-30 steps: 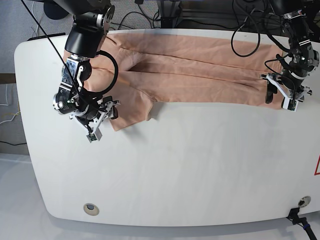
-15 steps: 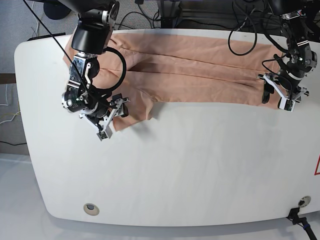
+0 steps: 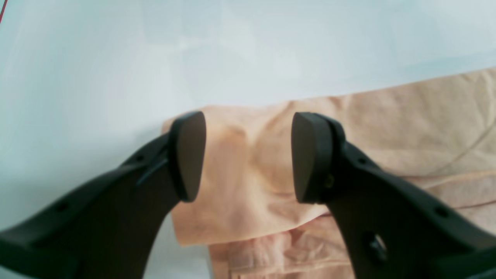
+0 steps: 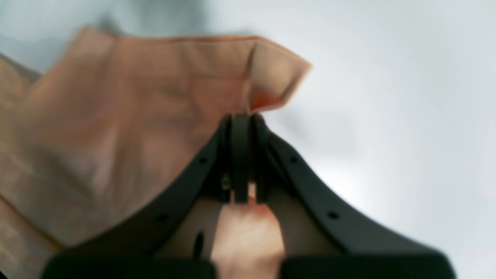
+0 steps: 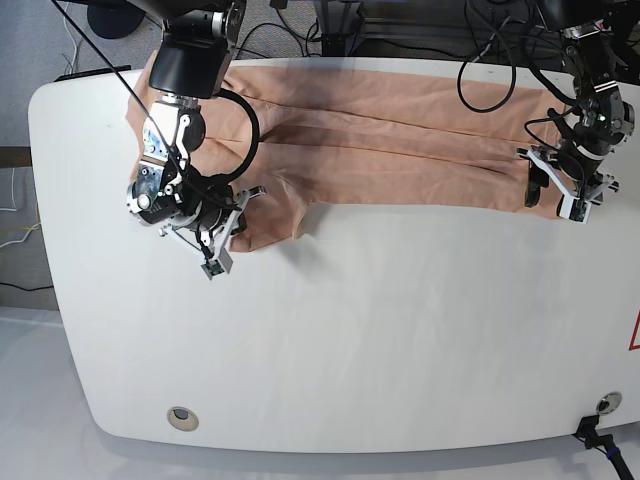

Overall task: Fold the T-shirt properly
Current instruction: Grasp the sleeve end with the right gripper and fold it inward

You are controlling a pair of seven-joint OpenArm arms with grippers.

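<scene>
**T-shirt pinched at one corner, other tool poised over the hem**

The T-shirt [image 5: 390, 140] lies stretched in a long band across the far side of the white surface [image 5: 400, 340], already doubled lengthwise by the look of its creases. The right tool [image 4: 242, 120] has its jaws pressed together on a corner of the cloth: fabric rises in a small peak just ahead of the tips and more shows pinched between the arms behind them. In the base view that tool [image 5: 225, 235] sits at the near edge of the shirt end that appears on the picture's left.

The left tool [image 3: 248, 155] stands wide, both pads clear of the cloth, with a layered corner of the shirt directly beneath and between them, bare surface just beyond. In the base view it [image 5: 562, 190] hovers at the opposite end.

The step in hand seems to be carrying the pinched corner over with the right tool alone while the left one waits. To do it well, the left tool should probably stay open and waiting over its end. Only the right tool's end should then likely lift and move, so the rest of the band stays square.
</scene>
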